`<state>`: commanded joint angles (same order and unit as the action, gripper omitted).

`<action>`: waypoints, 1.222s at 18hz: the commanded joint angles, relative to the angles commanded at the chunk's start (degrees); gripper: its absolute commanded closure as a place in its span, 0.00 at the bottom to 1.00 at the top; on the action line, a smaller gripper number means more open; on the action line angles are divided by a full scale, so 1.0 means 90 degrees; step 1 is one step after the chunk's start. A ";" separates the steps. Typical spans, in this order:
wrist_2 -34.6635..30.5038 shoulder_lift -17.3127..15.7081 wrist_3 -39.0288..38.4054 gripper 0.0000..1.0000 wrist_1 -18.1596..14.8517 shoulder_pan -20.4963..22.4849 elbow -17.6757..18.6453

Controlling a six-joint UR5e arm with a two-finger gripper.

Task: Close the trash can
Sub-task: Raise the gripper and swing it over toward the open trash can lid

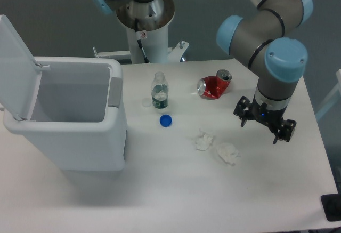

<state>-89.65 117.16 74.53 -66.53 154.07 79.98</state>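
The worktop (176,190) is white and carries everything here; the trash can (74,137) stands on its left part, by far the biggest thing in view, a boxy white bin with rounded corners; its lid (16,62) is swung up and back on the left side, standing nearly upright, so the mouth is open; the inside that shows is bare pale wall, and the bottom cannot be seen from this angle; a grey latch (114,90) sits at the top of the wall facing the middle of the worktop.

The arm (266,35), grey with pale blue joint caps, comes in from the upper right and bends down over the right side of the worktop; its wrist points downward and the gripper (265,122) hangs well apart from the trash can, to the right of the small litter; the jaws stand spread with nothing between them.

A crushed red can (214,86) lies on its side near the far edge, up and left of the gripper; a small clear bottle (159,91) stands upright without its cap just right of the trash can; two crumpled white paper wads (226,153) (203,141) lie near each other toward the middle; a blue bottle cap (165,120) lies just in front of the bottle.
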 joint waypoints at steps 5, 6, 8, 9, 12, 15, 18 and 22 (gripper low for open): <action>0.0019 -0.0010 -0.0039 0.00 0.0010 -0.0019 0.0029; 0.0087 -0.0019 -0.0078 0.00 0.0010 -0.0019 0.0020; 0.0496 -0.0068 -0.0408 0.00 0.0020 0.0010 0.0020; 0.0672 -0.0126 -0.0478 0.00 0.0029 0.0020 0.0087; 0.0713 -0.0439 -0.0449 0.00 0.0097 -0.0010 0.0311; 0.0703 -0.0615 -0.0566 0.00 0.0331 -0.0019 0.0449; 0.0732 -0.0858 -0.0761 0.00 0.0361 -0.0019 0.0663; 0.1238 -0.1288 -0.1873 0.04 0.0371 -0.0117 0.0684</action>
<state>-78.50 105.57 57.68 -63.19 153.02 86.13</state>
